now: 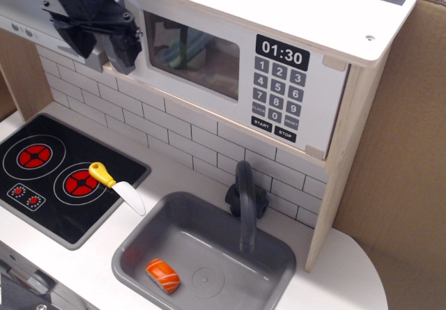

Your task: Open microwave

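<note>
Your gripper (111, 49) sits at the left end of the microwave (230, 59), right where its grey bar handle should be — the handle itself is hidden behind the black fingers (122, 51), so you cannot tell whether they are pinching it, straddling it or only resting against the door. The microwave is mounted high at the back, above the white tiled wall, its clear window just right of the gripper and its clock display (282, 52) and keypad (276, 95) further right; the door looks flush with the cabinet, so the opening seems yet to begin.

To do this step well, make sure the fingers have the bar between them before you pull. The door most likely hinges on the keypad side, so draw the handle outward toward the camera and let the wrist follow an arc rather than a straight line — a straight tug risks the fingers sliding off the bar. Keep the pull gentle; the toy cabinet is light and could shift.

The arm comes in from the top left corner, wrist angled down and to the right, fingers pointing down at the door's left edge, well above the worktop (188, 174). Below lie the stovetop (42, 184), a yellow-handled knife (117, 187) on its edge, and the sink (209, 254) with an orange sushi piece (162, 275) and the tap (245, 202) — all well apart from the gripper.
</note>
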Available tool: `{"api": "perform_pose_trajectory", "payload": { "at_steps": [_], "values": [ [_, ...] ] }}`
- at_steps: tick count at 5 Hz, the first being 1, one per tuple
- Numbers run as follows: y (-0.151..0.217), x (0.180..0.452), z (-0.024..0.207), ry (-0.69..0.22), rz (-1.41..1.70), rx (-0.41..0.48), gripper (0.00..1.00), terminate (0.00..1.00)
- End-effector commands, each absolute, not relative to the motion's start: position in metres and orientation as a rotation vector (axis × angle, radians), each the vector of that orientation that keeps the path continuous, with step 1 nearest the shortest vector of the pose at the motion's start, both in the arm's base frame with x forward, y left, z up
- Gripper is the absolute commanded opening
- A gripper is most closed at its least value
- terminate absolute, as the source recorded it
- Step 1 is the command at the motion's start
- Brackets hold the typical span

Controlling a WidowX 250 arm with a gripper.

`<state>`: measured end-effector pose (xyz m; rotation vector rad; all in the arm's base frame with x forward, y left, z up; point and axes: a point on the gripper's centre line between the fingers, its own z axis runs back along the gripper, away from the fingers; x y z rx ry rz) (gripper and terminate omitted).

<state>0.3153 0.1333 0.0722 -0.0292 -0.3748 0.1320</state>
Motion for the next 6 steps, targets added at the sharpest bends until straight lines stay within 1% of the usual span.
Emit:
{"api": "perform_pose_trajectory", "payload": {
  "at_steps": [1,2,4,5,6],
  "values": [
    [0.132,0.328,0.09,-0.455,0.106,0.015,1.0,0.0],
    [0.132,0.326,0.09,-0.458,0.043,0.004,0.0,0.0],
    [0.133,0.321,0.09,-0.466,-0.014,-0.001,0.0,0.0],
    [0.133,0.311,0.09,-0.469,-0.028,-0.005,0.0,0.0],
    [0.134,0.294,0.091,-0.457,-0.038,-0.014,0.0,0.0]
  ]
}}
